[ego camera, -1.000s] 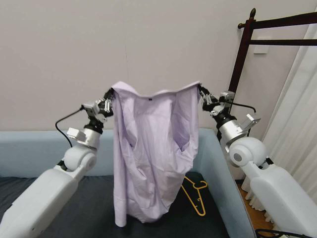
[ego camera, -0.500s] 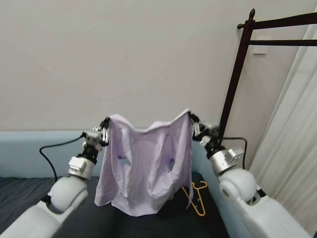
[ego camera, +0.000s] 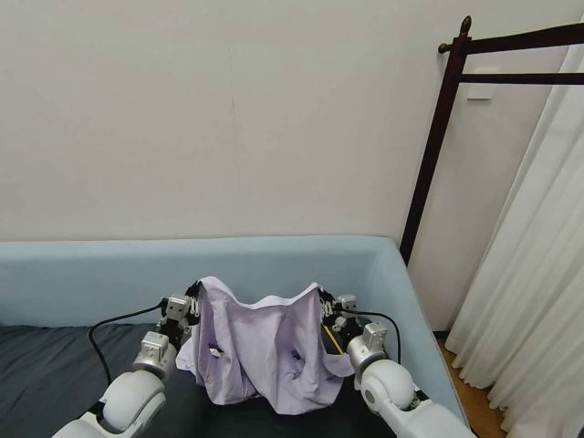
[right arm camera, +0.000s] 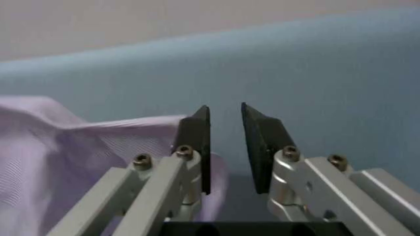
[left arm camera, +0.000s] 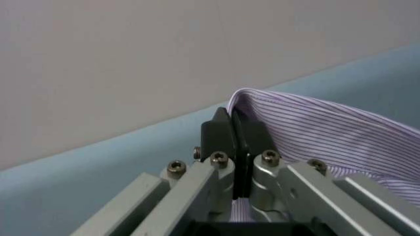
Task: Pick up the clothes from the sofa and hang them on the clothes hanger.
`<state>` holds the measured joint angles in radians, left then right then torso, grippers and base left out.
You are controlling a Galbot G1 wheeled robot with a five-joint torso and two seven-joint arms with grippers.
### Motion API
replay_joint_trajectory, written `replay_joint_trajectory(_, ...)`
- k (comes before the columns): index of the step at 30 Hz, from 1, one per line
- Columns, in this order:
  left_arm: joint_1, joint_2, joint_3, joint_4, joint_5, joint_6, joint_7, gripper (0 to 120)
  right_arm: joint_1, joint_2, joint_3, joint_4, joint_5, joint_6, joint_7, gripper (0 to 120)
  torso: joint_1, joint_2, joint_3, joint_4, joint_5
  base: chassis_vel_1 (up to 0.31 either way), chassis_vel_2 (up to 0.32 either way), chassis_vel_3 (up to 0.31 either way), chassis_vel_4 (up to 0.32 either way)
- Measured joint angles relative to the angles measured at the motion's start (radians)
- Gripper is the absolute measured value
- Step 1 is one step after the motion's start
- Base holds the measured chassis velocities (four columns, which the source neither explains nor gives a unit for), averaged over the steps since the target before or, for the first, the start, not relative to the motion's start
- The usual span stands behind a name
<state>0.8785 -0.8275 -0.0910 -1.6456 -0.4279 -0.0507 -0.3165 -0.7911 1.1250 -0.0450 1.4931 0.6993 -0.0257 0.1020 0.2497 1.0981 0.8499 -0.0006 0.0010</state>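
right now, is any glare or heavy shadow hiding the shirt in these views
Head view: soft even light, no glare; the shirt shows only mild shade in its folds. Left wrist view: the left gripper has its dark jaws shut on the evenly lit striped shirt edge. Right wrist view: the right gripper has jaws apart, the shirt beside them plainly lit, no glare.

Soft, even light fills the head view, brightest on the white curtain [ego camera: 538, 301] at the right edge. The shirt [ego camera: 265, 351] carries gentle shadows in its folds, and the dark sofa seat [ego camera: 46, 365] at lower left lies dim; both wrist views are duller.
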Motion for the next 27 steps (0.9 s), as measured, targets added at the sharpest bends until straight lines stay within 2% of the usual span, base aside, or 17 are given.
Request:
replay_joint_trajectory(3,-0.006,0.001,-0.009,0.019,0.002,0.000,-0.002,0,-0.012,-0.014,0.010,-0.027,0.003,-0.031,-0.009,31,0.000,0.000,0.000,0.0000,0.0000,0.000,0.000,0.000,0.000)
replay_joint_trajectory(6,-0.006,0.010,-0.016,0.040,0.009,-0.001,-0.003,0,-0.013,-0.029,0.042,-0.121,-0.015,-0.163,0.021,46,0.000,0.000,0.000,0.0000,0.0001,0.000,0.000,0.000,0.000)
replay_joint_trajectory(7,-0.006,0.010,-0.016,0.040,0.009,-0.001,-0.003,0,-0.013,-0.029,0.042,-0.121,-0.015,-0.163,0.021,46,0.000,0.000,0.000,0.0000,0.0001,0.000,0.000,0.000,0.000)
replay_joint_trajectory(9,-0.006,0.009,-0.016,0.042,0.019,-0.002,-0.003,0,0.017,-0.023,0.048,-0.202,-0.019,-0.187,0.029,56,0.000,0.000,0.000,0.0001,0.0002,0.000,0.000,0.000,0.000)
replay_joint_trajectory(11,-0.006,0.005,-0.011,0.041,0.027,-0.003,-0.004,0,0.062,0.001,0.056,-0.316,-0.042,-0.189,-0.001,65,0.000,0.000,0.000,0.0003,0.0001,0.000,0.000,0.000,0.000)
replay_joint_trajectory(12,-0.006,0.005,-0.011,0.041,0.027,-0.003,-0.004,0,0.062,0.001,0.056,-0.316,-0.042,-0.189,-0.001,65,0.000,0.000,0.000,0.0003,0.0001,0.000,0.000,0.000,0.000)
replay_joint_trajectory(15,-0.006,0.007,-0.008,0.031,0.029,-0.008,-0.008,0,0.135,0.061,0.079,-0.523,-0.107,-0.182,-0.070,79,0.000,0.000,0.000,0.0001,0.0000,0.000,0.000,0.000,0.000)
replay_joint_trajectory(16,-0.006,0.007,-0.008,0.031,0.029,-0.008,-0.008,0,0.135,0.061,0.079,-0.523,-0.107,-0.182,-0.070,79,0.000,0.000,0.000,0.0001,0.0000,0.000,0.000,0.000,0.000)
replay_joint_trajectory(20,-0.001,0.021,-0.017,0.019,0.029,-0.024,-0.014,0,0.202,0.151,0.115,-0.728,-0.216,-0.170,-0.117,97,0.000,0.000,0.000,0.0006,0.0000,0.000,0.000,0.000,0.000)
replay_joint_trajectory(27,0.027,0.040,-0.049,0.024,0.028,-0.043,-0.019,0,0.222,0.200,0.125,-0.823,-0.291,-0.125,-0.062,100,0.000,0.000,0.000,0.0003,-0.0002,0.000,0.000,0.000,0.000)
